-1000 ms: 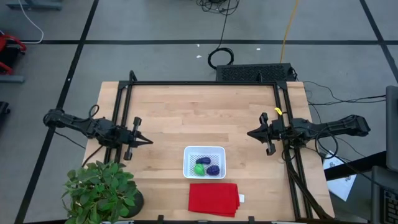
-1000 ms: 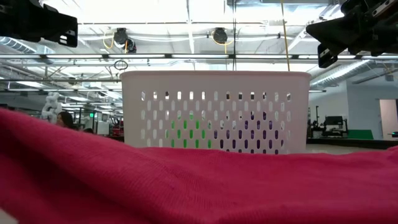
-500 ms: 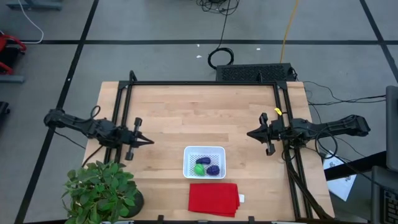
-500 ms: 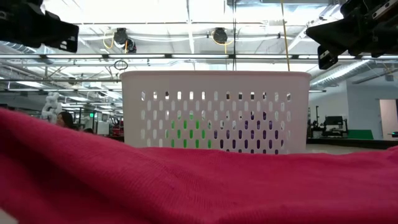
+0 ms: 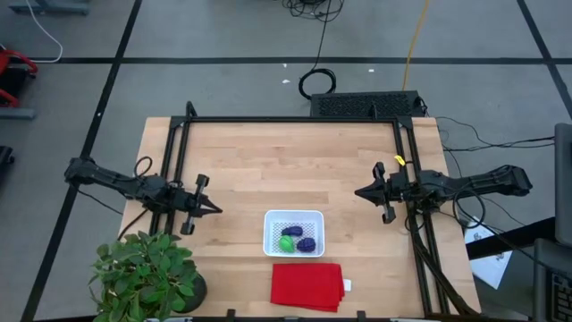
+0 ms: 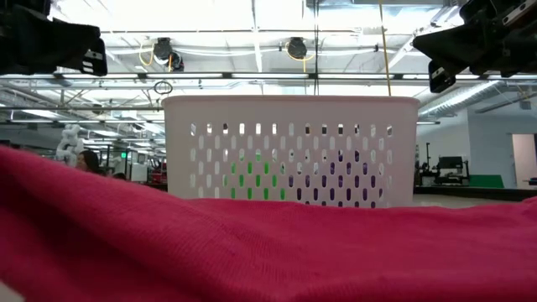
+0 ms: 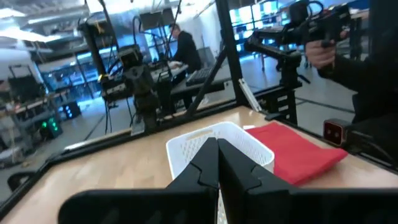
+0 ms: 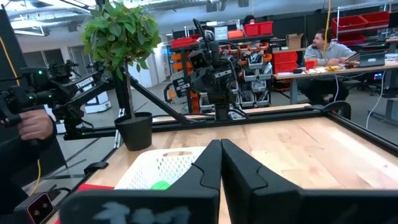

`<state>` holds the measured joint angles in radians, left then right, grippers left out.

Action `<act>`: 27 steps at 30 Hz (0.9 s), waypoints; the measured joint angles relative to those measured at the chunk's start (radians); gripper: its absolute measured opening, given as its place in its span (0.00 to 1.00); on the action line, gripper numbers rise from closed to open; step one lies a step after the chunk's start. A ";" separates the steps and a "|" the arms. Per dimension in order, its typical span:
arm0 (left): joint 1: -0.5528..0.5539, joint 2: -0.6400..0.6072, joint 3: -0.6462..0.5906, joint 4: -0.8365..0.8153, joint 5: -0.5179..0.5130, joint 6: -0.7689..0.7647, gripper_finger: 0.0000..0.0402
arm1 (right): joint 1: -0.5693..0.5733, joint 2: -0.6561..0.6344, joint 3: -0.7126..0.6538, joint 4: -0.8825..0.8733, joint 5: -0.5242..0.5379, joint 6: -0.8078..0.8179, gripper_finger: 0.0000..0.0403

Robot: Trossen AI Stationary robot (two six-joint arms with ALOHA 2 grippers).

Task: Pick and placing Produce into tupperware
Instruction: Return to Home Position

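Robotics lab in an open industrial hall, wooden table (image 5: 286, 170) in a black metal frame (image 5: 295, 119), grey floor (image 5: 223, 89) with black tape lines (image 5: 223, 61), loose cables (image 5: 317, 72), shelving with red bins (image 8: 258, 28), person (image 8: 326, 53) seated at a desk, exposed ceiling pipes (image 6: 252, 75) and strip lights.

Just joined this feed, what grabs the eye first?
The white tupperware holds the green piece and purple pieces, with a red cloth next to it. The left gripper and right gripper hover at opposite table sides, fingers shut, and a potted plant stands near the left one.
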<state>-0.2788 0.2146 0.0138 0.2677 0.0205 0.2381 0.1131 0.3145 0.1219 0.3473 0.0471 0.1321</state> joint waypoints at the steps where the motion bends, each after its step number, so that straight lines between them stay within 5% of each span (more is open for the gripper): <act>1: 0.006 0.000 -0.004 0.010 0.016 0.004 0.00 | 0.000 0.000 0.000 0.000 0.000 -0.003 0.00; 9: 0.065 0.001 -0.004 0.024 0.106 0.012 0.00 | 0.000 0.000 0.000 0.019 0.000 -0.014 0.00; 27: 0.115 0.001 -0.004 -0.069 0.112 -0.006 0.00 | 0.000 0.000 0.000 -0.016 0.002 -0.014 0.00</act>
<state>-0.1638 0.2157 0.0101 0.1983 0.1322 0.2325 0.1131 0.3145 0.1219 0.3317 0.0494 0.1177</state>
